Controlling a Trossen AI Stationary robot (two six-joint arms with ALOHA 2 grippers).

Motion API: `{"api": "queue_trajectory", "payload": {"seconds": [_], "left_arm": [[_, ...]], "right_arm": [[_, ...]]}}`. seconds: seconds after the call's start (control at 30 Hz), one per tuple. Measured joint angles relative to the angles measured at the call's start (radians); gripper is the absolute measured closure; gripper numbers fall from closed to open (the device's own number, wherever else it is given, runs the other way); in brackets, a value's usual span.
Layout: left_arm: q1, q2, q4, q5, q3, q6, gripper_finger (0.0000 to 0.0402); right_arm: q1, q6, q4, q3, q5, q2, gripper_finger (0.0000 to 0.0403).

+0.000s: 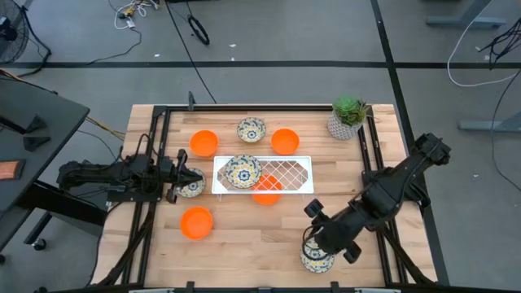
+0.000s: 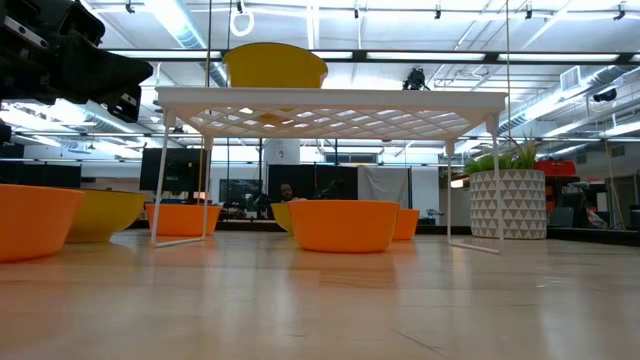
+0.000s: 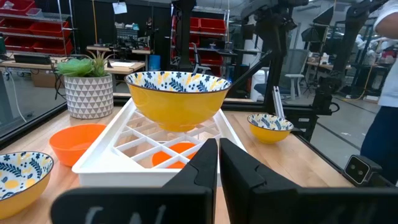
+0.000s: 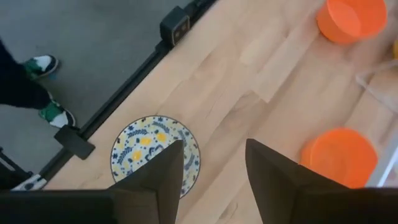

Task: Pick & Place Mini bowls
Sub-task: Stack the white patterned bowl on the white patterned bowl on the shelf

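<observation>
I have my right gripper (image 4: 208,168) hanging with fingers spread above a patterned bowl (image 4: 155,155) near the table's front edge, while my left gripper (image 3: 217,162), fingers pressed together, waits beside the white rack (image 1: 303,166), which carries another bowl. The bowl looks small, light, rigid and probably glazed, so slippery and chippable. I'd pinch one rim wall, one finger inside and one outside.

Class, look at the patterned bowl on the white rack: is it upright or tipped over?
Upright. The patterned bowl sits on the white rack with its rim level and opening facing up; the high view shows its inside.
</observation>
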Motion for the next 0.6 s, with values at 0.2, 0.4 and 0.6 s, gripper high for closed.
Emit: {"api": "queue_trajectory", "payload": {"seconds": [0.2,0.4,0.6], "left_arm": [[0.000,0.000,0.000,0.000,0.000,0.000,0.0378],[0.000,0.000,0.000,0.000,0.000,0.000,0.0378],[0.000,0.000,0.000,0.000,0.000,0.000,0.0378]], "right_arm": [[0.049,0.187,-0.050,0.000,0.018,0.000,0.0230],[0.087,0.429,-0.099,0.000,0.017,0.012,0.0230],[0.120,0.645,-0.131,-0.013,0.013,0.029,0.0230]]}}
